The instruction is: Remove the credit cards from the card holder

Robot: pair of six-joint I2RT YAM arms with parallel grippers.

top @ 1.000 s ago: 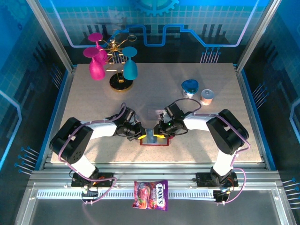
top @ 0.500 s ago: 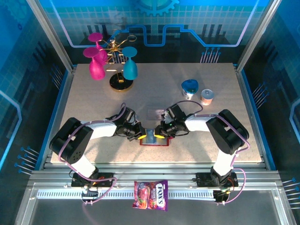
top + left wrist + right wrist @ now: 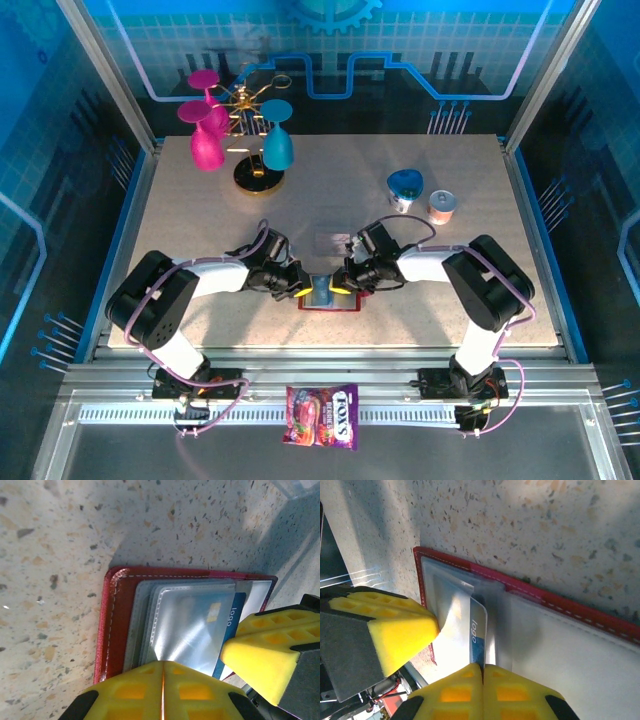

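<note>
Your left gripper (image 3: 162,692) is clenched, pads meeting over the clear sleeve of the holder (image 3: 116,630). Your right gripper (image 3: 482,690) is clenched at the blue card (image 3: 479,630) edge, grip unclear. The card pokes from the sleeve, and the holder lies open on the table (image 3: 200,200).

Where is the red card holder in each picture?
Top external: card holder low in the centre, small and flat.
Left wrist: card holder across the middle, red edge at left.
Right wrist: card holder slanting from upper left to lower right.
Shared landmark: the blue card marked "logo", poking from its pocket.
</note>
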